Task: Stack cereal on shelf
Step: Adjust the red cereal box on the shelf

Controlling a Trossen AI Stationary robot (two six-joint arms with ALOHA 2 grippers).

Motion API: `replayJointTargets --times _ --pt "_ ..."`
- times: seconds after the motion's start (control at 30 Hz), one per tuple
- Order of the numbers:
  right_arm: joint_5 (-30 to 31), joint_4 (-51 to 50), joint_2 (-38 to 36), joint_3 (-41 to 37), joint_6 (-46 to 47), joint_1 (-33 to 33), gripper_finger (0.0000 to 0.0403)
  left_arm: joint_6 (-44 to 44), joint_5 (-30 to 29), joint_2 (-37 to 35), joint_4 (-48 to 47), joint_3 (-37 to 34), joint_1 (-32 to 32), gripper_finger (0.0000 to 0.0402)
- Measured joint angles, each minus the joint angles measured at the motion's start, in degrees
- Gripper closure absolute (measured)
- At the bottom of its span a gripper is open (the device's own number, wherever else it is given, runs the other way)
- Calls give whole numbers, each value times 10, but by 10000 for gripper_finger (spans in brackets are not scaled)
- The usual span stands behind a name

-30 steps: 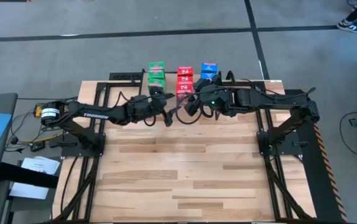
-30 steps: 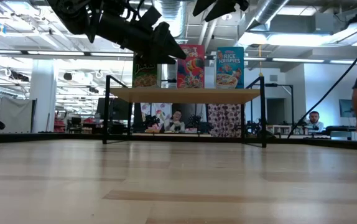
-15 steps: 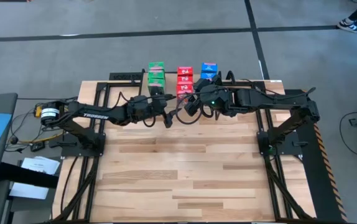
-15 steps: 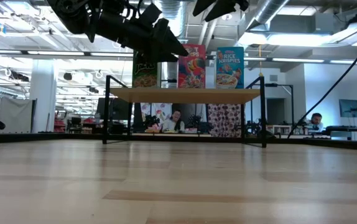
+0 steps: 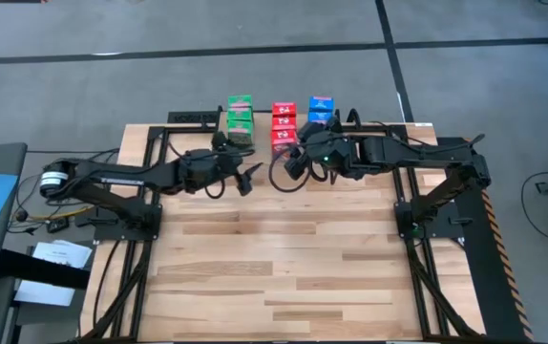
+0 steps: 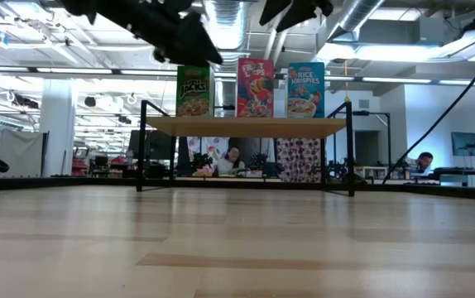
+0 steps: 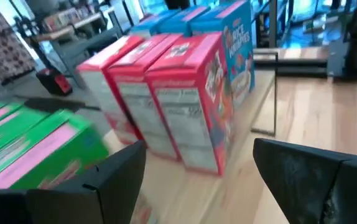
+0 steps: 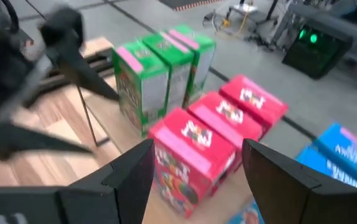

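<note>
I have both claws up near the shelf (image 6: 246, 126) at the far edge of the table (image 5: 284, 268). The cereal stands on the shelf top in three rows: green (image 5: 240, 111) on the left, red (image 5: 284, 122) in the middle, blue (image 5: 321, 107) on the right.

My left claw (image 5: 247, 179) hangs just in front of the green row, fingers spread with nothing between them. Through its wrist camera the red boxes (image 7: 185, 99) sit straight ahead between the fingers, the green (image 7: 35, 146) and blue (image 7: 228, 37) to either side.

My right claw (image 5: 293, 162) hovers in front of the red row, also spread and empty; its wrist camera looks down on red (image 8: 216, 130) and green (image 8: 160, 68) tops.

From table height I can read "RICE KRISPIES" on the blue front (image 6: 306, 89); the lettering on the green box (image 6: 194, 90) is too small for me to be sure of.
</note>
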Motion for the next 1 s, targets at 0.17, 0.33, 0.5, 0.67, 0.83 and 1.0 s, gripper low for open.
replayJointTargets --times 0.17,0.33,0.5,0.67,0.83,1.0 --pt "-18 -57 0 0 48 0 137 -36 -3 -70 -112 0 -12 113" --pt "-78 -64 1 0 70 0 137 -51 3 -120 -186 0 -29 113" --pt "-119 -62 31 0 87 0 137 -77 -25 -141 -261 0 -37 113" --pt "-124 -56 68 0 87 0 137 -91 -71 -142 -317 0 -38 113" --pt "-121 -32 85 0 82 -9 137 -90 -87 -142 -323 0 -38 113" --pt "-119 -27 94 0 81 -27 137 -89 -87 -142 -322 0 -38 113"
